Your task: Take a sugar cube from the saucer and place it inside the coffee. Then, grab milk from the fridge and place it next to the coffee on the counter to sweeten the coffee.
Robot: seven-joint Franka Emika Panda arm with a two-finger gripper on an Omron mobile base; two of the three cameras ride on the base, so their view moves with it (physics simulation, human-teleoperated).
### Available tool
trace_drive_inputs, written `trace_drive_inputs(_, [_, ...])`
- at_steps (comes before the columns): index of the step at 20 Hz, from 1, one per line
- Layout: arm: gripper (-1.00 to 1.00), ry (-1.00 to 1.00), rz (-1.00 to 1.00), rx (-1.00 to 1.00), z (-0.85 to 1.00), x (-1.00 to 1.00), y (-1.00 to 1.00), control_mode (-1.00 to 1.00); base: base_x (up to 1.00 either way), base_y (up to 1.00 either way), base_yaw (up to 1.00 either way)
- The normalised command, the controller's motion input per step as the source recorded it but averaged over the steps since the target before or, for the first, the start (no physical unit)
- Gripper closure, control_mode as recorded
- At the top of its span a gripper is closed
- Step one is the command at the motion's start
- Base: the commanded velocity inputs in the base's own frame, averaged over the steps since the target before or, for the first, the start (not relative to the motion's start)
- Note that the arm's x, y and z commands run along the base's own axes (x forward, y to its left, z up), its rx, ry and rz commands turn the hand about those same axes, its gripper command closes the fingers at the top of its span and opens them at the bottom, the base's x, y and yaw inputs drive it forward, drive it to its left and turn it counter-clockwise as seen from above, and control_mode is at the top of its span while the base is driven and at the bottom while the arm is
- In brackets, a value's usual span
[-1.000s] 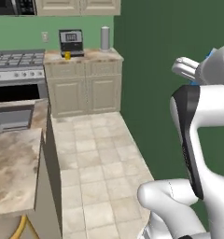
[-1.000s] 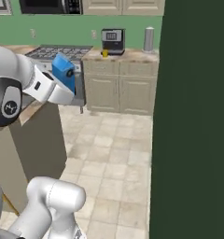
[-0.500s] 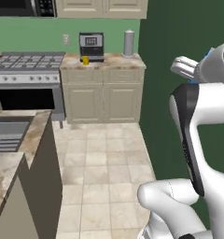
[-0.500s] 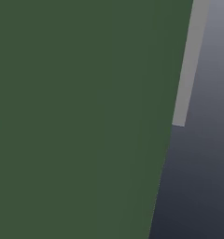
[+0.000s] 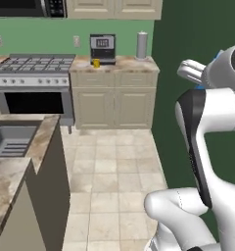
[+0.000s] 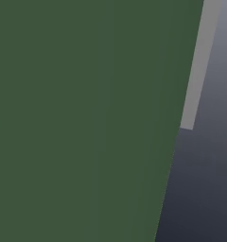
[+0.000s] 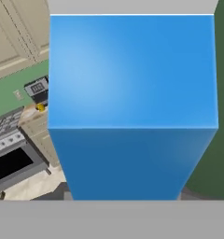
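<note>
The milk, a blue carton, stands close before the hand camera, and my gripper is shut on it, held high at the right beside the dark green wall. A thin blue edge of the milk peeks out behind the arm. The coffee, a small yellow mug, stands far off on the beige counter in front of the black coffee machine. From the hand, the coffee is a yellow dot. The saucer and sugar cube are too small to make out.
A steel canister stands on the counter's right end. The stove is left of the counter, and an island with a sink is at the near left. A dark green face and a grey panel are close on the right.
The base has turned, so the counter and stove have slid rightward across the left base view. The right base view has stayed blocked for half a second. The gripper still holds the carton.
</note>
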Motion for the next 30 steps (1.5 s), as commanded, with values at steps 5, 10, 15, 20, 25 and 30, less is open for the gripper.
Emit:
trace_drive_inputs(5, [1.0,0.0,0.0,0.0,0.0,0.0,0.0,1.0,1.0,0.04,0.11])
trace_drive_inputs(10, [1.0,0.0,0.0,0.0,0.0,0.0,0.0,1.0,1.0,0.0,0.01])
trace_drive_inputs(15, [1.0,0.0,0.0,0.0,0.0,0.0,0.0,1.0,1.0,0.05,-0.09])
trace_drive_inputs(20, [1.0,0.0,0.0,0.0,0.0,0.0,0.0,1.0,1.0,0.11,-0.12])
trace_drive_inputs(25, [1.0,0.0,0.0,0.0,0.0,0.0,0.0,1.0,1.0,0.18,-0.1])
trace_drive_inputs(30, [1.0,0.0,0.0,0.0,0.0,0.0,0.0,1.0,1.0,0.19,-0.08])
